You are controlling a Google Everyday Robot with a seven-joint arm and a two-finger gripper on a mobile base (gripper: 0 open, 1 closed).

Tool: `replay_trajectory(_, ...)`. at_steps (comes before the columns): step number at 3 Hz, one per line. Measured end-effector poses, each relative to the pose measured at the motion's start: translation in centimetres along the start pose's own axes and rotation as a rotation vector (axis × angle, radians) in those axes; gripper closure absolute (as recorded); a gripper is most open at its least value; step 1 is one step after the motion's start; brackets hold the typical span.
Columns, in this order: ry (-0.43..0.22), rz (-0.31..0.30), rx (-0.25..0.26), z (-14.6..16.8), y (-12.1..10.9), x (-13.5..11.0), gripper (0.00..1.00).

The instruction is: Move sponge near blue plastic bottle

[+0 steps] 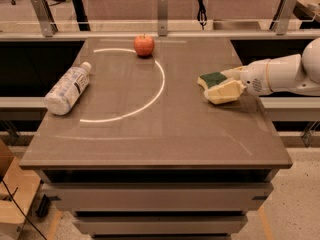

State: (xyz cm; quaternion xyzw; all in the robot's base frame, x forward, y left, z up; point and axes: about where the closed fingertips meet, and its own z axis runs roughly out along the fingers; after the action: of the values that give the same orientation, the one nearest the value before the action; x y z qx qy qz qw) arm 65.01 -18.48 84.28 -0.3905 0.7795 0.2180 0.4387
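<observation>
Nothing is legible: the label on the blue plastic bottle, near the table's left edge, shows only a dark patch, and the gripper clasping the sponge near the right edge is unmarked.

Gripper at right edge of table, clamped on sponge. I see an open lane leftward across the mid tabletop. Apple is at back ctr, well off that line. Blue plastic bottle lies along the left edge, w/ bare surface just right of it.
</observation>
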Motion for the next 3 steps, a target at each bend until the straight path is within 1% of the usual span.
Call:
replay_trajectory(1,-0.024,-0.048,-0.029,0.5,1.1,-2.1,0.87)
replay_trajectory(2,-0.078,-0.133,-0.094,1.3,3.2,-7.0,1.00)
replay_trajectory(3,-0.078,-0.133,-0.095,1.4,3.2,-7.0,1.00)
